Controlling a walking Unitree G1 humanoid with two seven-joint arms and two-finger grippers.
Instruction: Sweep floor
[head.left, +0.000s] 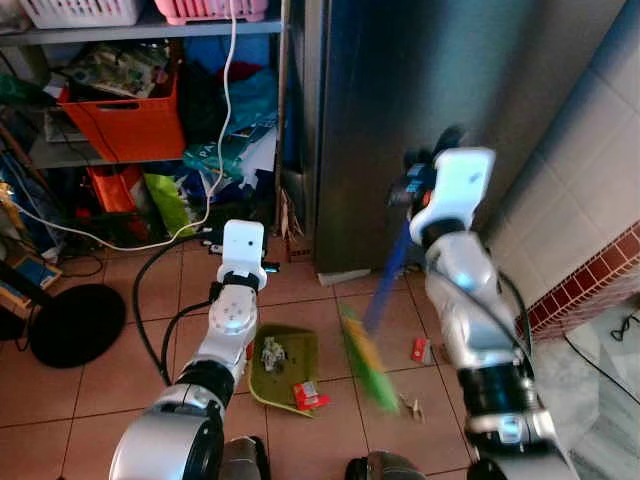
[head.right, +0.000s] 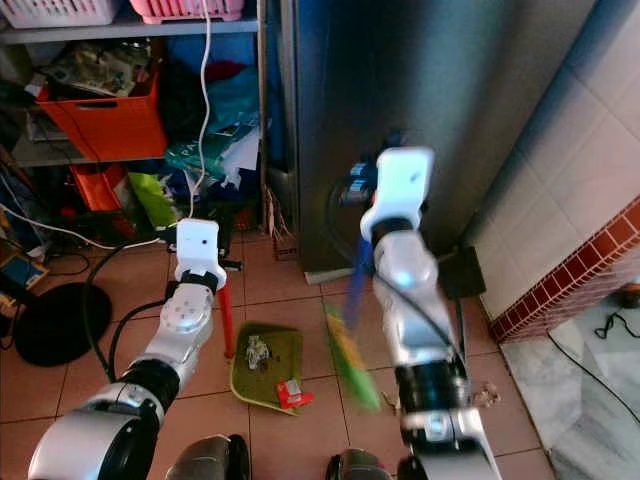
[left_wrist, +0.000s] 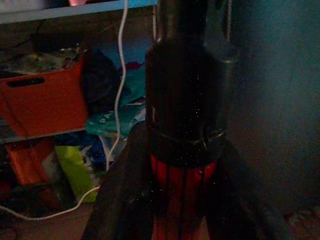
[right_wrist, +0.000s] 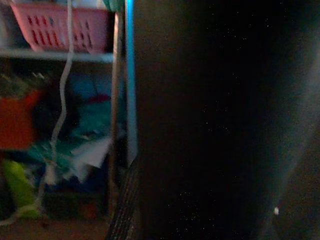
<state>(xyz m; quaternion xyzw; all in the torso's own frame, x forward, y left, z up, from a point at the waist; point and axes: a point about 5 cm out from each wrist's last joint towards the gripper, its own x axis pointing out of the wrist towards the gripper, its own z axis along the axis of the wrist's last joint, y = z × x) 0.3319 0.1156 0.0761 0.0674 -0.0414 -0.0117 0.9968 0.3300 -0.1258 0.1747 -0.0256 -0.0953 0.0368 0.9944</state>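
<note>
A green dustpan (head.left: 288, 368) rests on the tiled floor and holds a crumpled paper wad (head.left: 272, 352) and a red wrapper (head.left: 308, 395) at its front lip. Its red upright handle (head.right: 228, 320) rises to my left gripper (head.right: 218, 272), which is shut around it; the left wrist view has the handle (left_wrist: 184, 200) between the fingers. My right gripper (head.left: 415, 185) is shut on the blue broom handle (head.left: 388, 280). The green bristles (head.left: 368, 362) are blurred, just right of the dustpan. Another red wrapper (head.left: 421, 350) and a small wooden clip (head.left: 412, 407) lie on the floor.
A tall steel fridge (head.left: 430, 110) stands straight ahead. Cluttered shelves with an orange basket (head.left: 125, 122) are on the left, and a white cable (head.left: 225, 110) hangs down. A black round base (head.left: 75, 325) and black cord lie at left. A tiled wall (head.left: 590, 190) closes the right.
</note>
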